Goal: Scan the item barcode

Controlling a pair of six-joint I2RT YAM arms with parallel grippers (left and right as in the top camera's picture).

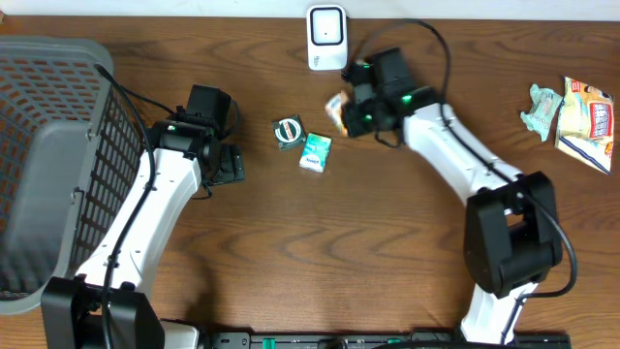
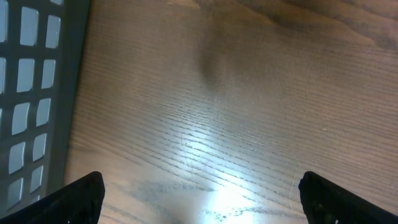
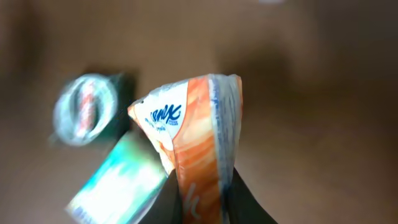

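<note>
Gripping the orange-and-white packet (image 3: pixel 199 118) in the right end effector (image 3: pixel 200 196), pinching narrowly on its lower edge, with the printed face turned toward the wrist camera. Holding it near the white scanner (image 1: pixel 326 37) at the far edge of the tabletop (image 1: pixel 387 262), just beside and below the device in the overhead view, not yet squarely in front of its window.

Judging the pick-up as done and the presenting as under way. Leaving the barcode to be lined up with the scanner, possibly with a turn of the packet, since the blurred wrist view is showing no barcode.

Hovering the left end effector (image 2: pixel 202 199) spread wide and empty over bare wood, beside the grey basket (image 1: pixel 58 145).

Sitting between the two arms: a green packet (image 1: pixel 315 152) and a dark round-logo item (image 1: pixel 289 131), close together. Lying well apart at the right edge: two more snack packs (image 1: pixel 581 121).

Working on dark brown wood grain, with glare under the left wrist. Showing nothing of the room beyond the tabletop.
</note>
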